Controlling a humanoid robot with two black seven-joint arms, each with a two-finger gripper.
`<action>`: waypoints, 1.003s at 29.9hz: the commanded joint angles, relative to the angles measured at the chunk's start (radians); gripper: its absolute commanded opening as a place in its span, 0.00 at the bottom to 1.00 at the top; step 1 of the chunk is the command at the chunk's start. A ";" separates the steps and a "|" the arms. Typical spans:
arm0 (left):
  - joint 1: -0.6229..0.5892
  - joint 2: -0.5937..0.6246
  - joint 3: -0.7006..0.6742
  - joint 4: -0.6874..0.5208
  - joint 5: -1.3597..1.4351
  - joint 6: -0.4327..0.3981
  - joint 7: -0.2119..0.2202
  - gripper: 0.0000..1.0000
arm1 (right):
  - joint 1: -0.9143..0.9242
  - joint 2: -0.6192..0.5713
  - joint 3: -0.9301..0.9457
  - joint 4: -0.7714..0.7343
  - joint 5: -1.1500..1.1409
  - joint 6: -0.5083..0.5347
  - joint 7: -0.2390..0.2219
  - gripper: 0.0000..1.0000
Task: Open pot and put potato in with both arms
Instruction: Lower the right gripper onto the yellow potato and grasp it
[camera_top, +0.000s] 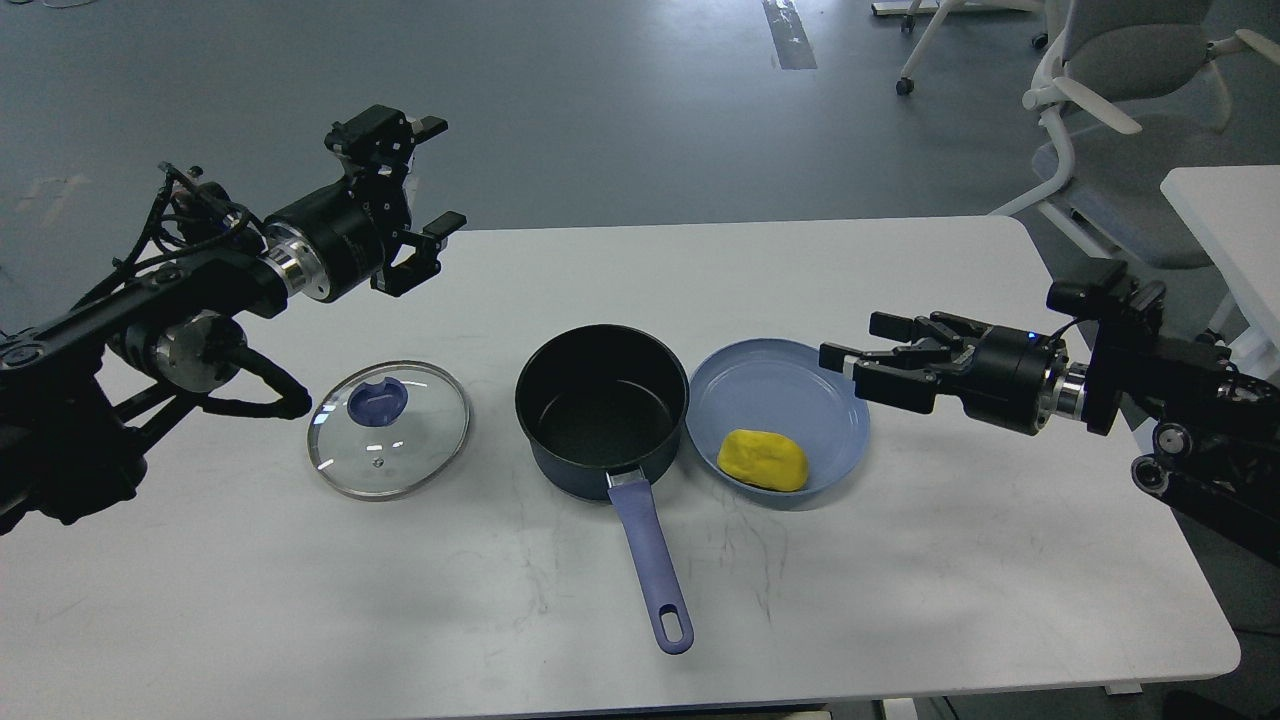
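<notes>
Open from above, crowded at table level

Pot (601, 408) uncovered, mouth clear. Plate (800, 375) touching its right wall, glass lid (388, 430) flat just left. Potato (763, 460) exposed on plate. Bare table (900, 600) at front, split by pot handle (650, 560)

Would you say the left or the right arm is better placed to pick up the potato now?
Probably the right. Its open end effector hangs at the plate's right rim, near the potato. The left end effector is far off, beyond the lid and the pot.
</notes>
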 joint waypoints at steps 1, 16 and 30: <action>0.006 0.002 -0.006 0.000 0.008 0.000 -0.001 0.98 | 0.003 0.096 -0.074 -0.095 -0.040 -0.062 0.000 0.97; 0.019 0.029 -0.007 -0.002 0.014 0.005 -0.009 0.98 | 0.006 0.223 -0.203 -0.211 -0.063 -0.133 0.000 0.90; 0.046 0.032 -0.013 -0.002 0.063 0.025 -0.010 0.98 | -0.009 0.273 -0.212 -0.267 -0.061 -0.163 0.000 0.59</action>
